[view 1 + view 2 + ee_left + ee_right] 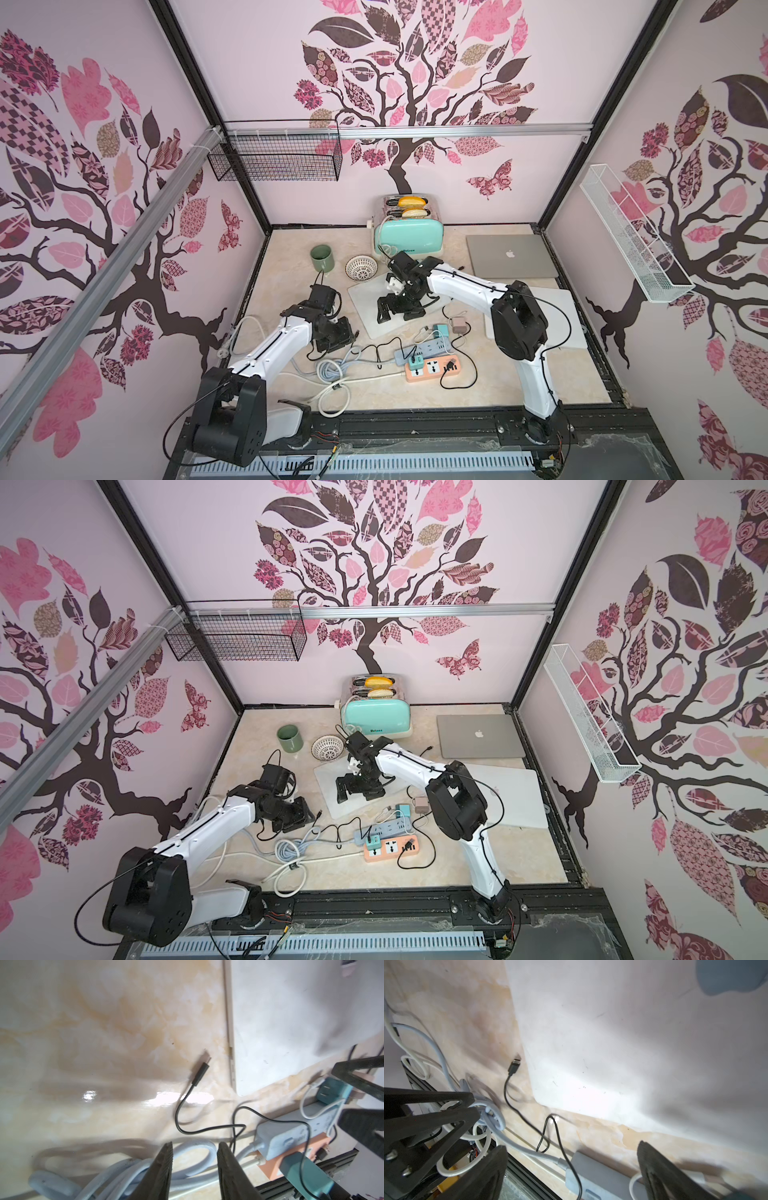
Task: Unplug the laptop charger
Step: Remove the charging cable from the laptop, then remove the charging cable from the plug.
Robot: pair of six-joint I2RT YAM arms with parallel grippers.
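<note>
The left gripper (196,1144) stands parted and empty; the right gripper (571,1145) is spread wide, empty too. The charger plug (202,1070) lies loose just left of the middle white laptop (291,1022), well apart from the far-right laptop (509,253). Best retreat: straight up, clear of the cord (207,1130) loops.

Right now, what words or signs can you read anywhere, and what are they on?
Apple logo, no letters: on the closed laptop lids.
Small dark brand word on the mint toaster: too blurred to read.
Print on the grey power strip: too blurred to read.
Nothing else readable.
</note>
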